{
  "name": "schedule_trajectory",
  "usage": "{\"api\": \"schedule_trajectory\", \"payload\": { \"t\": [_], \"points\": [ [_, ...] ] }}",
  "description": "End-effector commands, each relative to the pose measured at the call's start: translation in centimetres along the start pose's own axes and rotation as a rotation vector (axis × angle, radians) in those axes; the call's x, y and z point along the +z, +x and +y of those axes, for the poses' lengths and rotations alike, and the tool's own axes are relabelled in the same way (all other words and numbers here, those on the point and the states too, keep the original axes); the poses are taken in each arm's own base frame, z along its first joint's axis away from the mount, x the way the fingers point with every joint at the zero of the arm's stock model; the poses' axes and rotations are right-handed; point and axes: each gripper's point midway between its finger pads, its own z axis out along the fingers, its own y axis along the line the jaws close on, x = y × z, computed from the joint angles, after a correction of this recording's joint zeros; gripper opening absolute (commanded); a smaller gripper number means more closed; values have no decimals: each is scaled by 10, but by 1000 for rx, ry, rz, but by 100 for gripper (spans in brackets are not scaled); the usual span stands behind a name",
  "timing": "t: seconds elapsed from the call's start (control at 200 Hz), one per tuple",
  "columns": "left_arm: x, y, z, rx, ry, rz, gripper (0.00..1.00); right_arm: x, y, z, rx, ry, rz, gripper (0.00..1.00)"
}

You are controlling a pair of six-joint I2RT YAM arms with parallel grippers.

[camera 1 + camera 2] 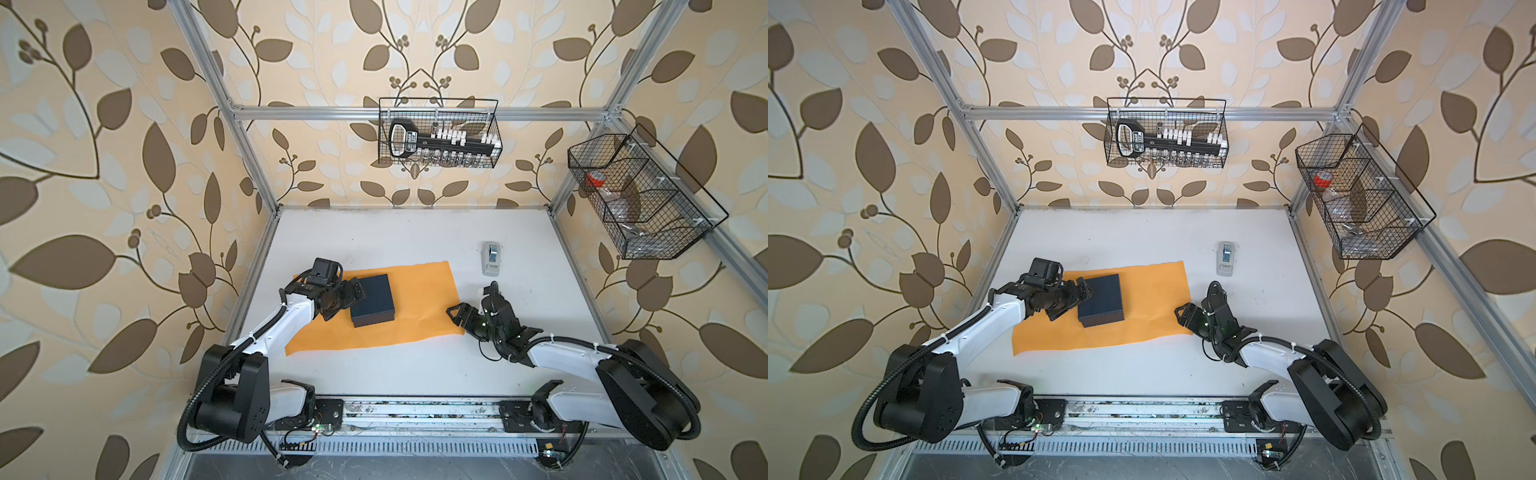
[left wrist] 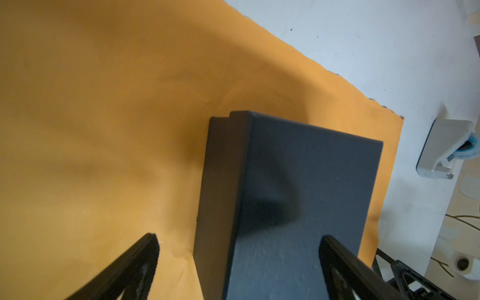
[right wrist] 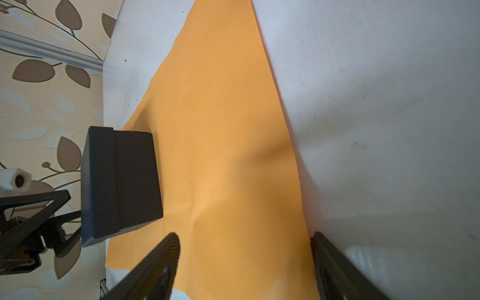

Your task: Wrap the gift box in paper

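leaf-patterned wallpaper (image 1: 104, 166) and an aluminium frame (image 1: 415, 112) enclose a white table (image 1: 415, 374), seen from above in both top views. at the left, the left gripper (image 2: 239, 235) sits low against the left side of the gift box (image 1: 372, 299), jaws spread wide. the left wrist view shows one finger over bare paper and the other across the top of the box. nothing is clamped, and contact with the box cannot be confirmed. the gift box is closed and rests about midway between the left and right ends of the paper (image 1: 419, 303), close to the far edge of the sheet and off centre. the paper lies flat on the table with its visible edges down, no flap raised over the box, only light wrinkles and no tape on it. at the right edge of the sheet the right gripper (image 3: 244, 239) is low, jaws wide apart, one finger over the orange sheet and the other at its border with the table; it holds nothing. further right and back, a small white tape dispenser (image 1: 490, 257) stands on the table, clear of the paper. assessment: task at an early stage. done: sheet spread, box set on it. outstanding: probably centring the box, drawing the side flaps over the top, taping the seam, then folding and taping both ends
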Motion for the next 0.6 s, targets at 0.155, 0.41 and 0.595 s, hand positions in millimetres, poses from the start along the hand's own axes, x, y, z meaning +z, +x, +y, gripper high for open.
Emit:
{"api": "schedule_trajectory", "payload": {
  "t": [0.155, 0.41, 0.595],
  "points": [
    [5, -21, -19, 54, 79, -17, 95, 14, 6, 13, -179, -81, 136, 74],
    [14, -25, -20, 59, 86, 4, 93, 15, -14, 40, -228, -160, 135, 65],
    [26, -24, -18, 61, 79, 36, 91, 19, -22, 37, -204, -151, 149, 49]
  ]
}}
